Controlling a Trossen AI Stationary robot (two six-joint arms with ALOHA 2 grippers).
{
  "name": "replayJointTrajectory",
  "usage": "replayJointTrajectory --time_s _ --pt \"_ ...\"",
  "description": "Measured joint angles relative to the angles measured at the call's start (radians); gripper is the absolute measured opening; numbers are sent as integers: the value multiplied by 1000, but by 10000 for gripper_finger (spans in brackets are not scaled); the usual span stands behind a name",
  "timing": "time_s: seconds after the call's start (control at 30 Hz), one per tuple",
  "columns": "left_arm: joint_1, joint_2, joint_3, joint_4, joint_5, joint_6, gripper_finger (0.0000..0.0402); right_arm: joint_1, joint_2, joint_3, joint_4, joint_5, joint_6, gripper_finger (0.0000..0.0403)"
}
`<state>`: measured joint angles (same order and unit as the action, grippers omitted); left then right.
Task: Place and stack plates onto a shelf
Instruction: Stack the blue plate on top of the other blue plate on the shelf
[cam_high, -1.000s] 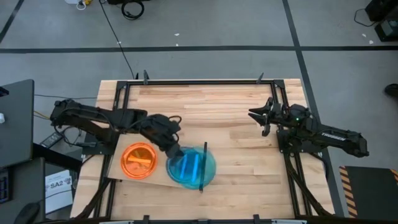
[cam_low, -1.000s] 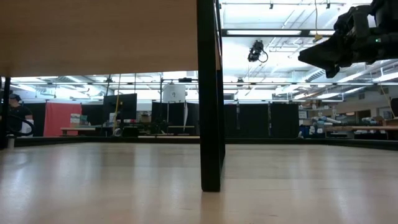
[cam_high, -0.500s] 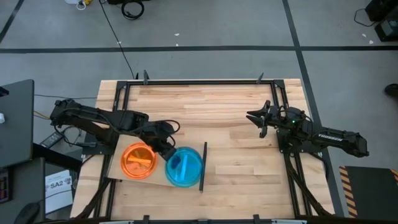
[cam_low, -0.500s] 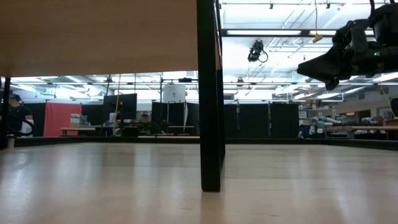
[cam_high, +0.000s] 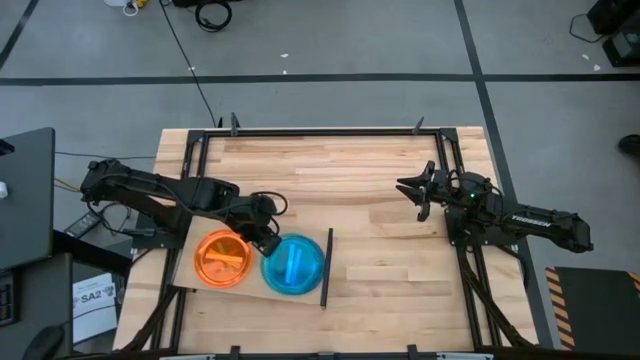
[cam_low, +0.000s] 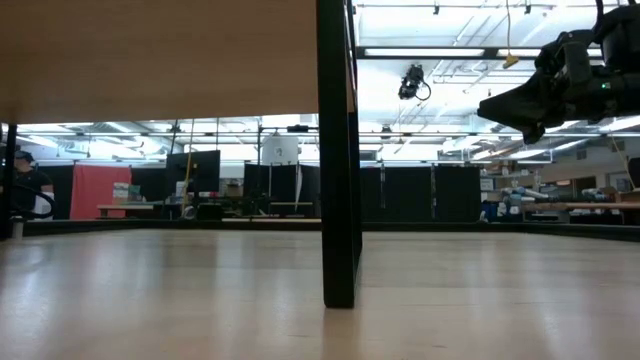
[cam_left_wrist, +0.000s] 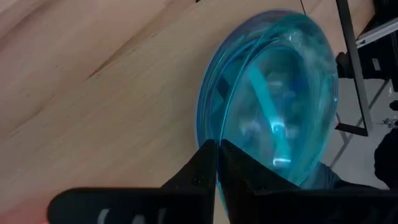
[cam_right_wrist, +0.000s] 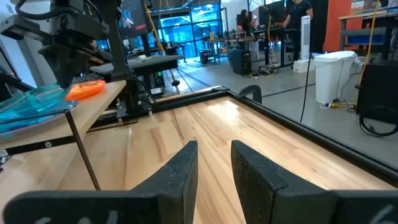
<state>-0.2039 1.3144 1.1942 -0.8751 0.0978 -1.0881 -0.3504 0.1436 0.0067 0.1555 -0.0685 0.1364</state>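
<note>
A blue translucent plate (cam_high: 293, 265) lies on the shelf (cam_high: 255, 292), just left of the shelf's black upright strip (cam_high: 325, 268). An orange plate (cam_high: 222, 258) rests flat beside it, nearer the table's left edge. My left gripper (cam_high: 264, 240) is shut on the blue plate at its left far side. My right gripper (cam_high: 420, 190) hovers open above the table's right half, touching nothing. The low view shows the shelf's underside (cam_low: 150, 50), its black upright (cam_low: 338, 150) and the right gripper (cam_low: 520, 100). My left gripper (cam_left_wrist: 216, 163) pinches the blue plate's rim (cam_left_wrist: 207, 134) between its two fingers, on the side turned toward the orange plate. The fingers slant down from the table's left far side. The plate sits nearly flat over the shelf; I cannot tell whether it rests on it.
Bare plank tabletop (cam_high: 380, 240) stretches between the shelf and the right arm. A black metal frame (cam_high: 300, 132) runs along the table's edges. In the right wrist view the blue plate (cam_right_wrist: 31, 102), the orange plate (cam_right_wrist: 87, 89) and the left arm (cam_right_wrist: 81, 37) show across the table.
The left gripper has moved down and toward the table's left edge, keeping hold of the blue plate. The plate, which hung higher and overlapped the black strip, now sits lower and wholly left of it. The right gripper has dipped slightly.
</note>
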Motion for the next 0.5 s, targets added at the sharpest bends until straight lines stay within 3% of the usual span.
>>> replayJointTrajectory --time_s 0.5 --pt "0 0 0 -1 -1 1 61 0 0 0 0 0 0 103"
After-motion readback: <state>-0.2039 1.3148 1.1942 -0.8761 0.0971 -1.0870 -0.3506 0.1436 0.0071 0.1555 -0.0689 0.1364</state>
